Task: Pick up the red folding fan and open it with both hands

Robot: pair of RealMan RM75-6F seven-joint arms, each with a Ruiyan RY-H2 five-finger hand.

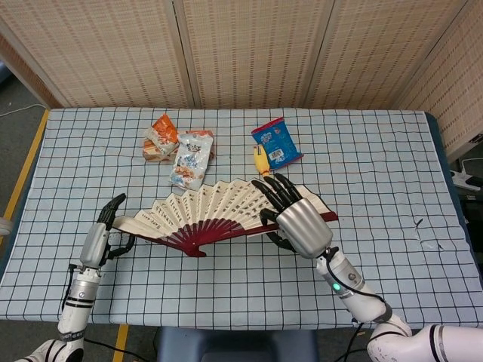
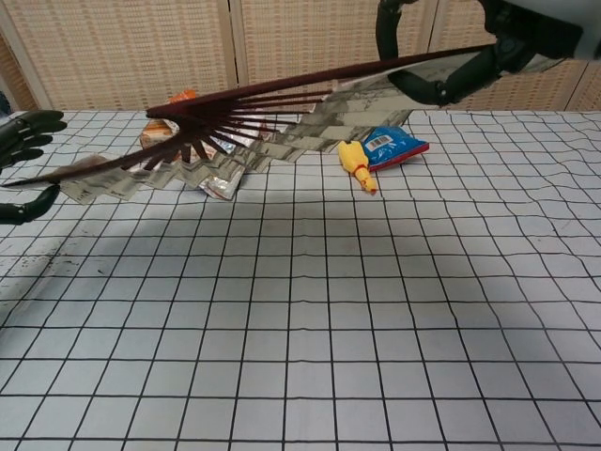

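The red folding fan [image 1: 211,215] is spread wide above the checked table [image 1: 377,166], its dark red ribs meeting at a pivot at the near edge. My right hand [image 1: 298,222] grips the fan's right guard stick from above. My left hand [image 1: 102,237] holds the tip of the left guard between thumb and fingers, the other fingers spread. In the chest view the fan [image 2: 282,132] slants up from the left hand [image 2: 23,164] at the frame's left edge to the right hand [image 2: 470,66] at the top right.
An orange snack pack [image 1: 161,137], a silver one [image 1: 192,162], a blue packet [image 1: 276,143] and a yellow rubber chicken [image 1: 261,162] lie behind the fan. A woven screen [image 1: 249,53] closes off the back of the table.
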